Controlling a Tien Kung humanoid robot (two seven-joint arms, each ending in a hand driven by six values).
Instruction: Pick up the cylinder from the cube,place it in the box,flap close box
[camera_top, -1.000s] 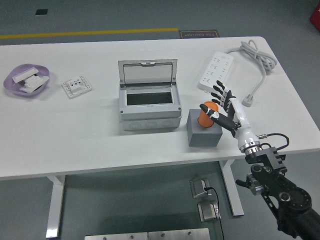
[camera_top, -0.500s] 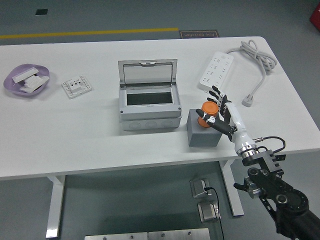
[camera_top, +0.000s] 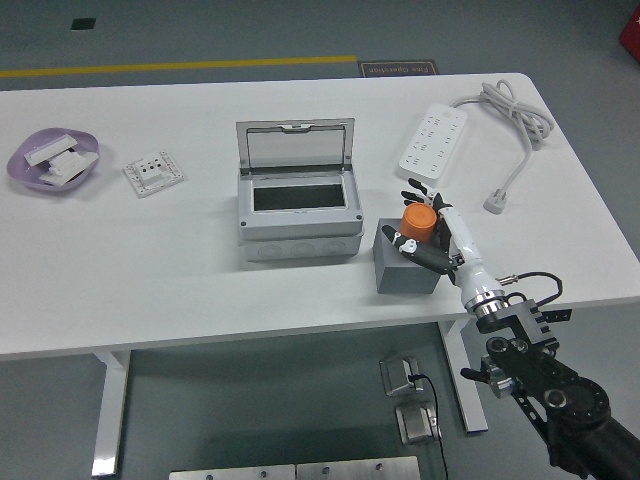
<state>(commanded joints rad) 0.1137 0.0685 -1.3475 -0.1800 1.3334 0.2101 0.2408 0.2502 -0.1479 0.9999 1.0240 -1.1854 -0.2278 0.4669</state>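
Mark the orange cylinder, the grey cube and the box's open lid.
orange cylinder (camera_top: 418, 222): head view, on its side wall.
grey cube (camera_top: 403, 275): head view, on its front face.
box lid (camera_top: 295, 147): head view, middle of the raised flap's clear pane.

We had our right hand (camera_top: 432, 232) still open around the orange cylinder (camera_top: 418, 224) on the grey cube (camera_top: 406, 266); the box (camera_top: 298, 208) stood open-lidded at ten o'clock from it.
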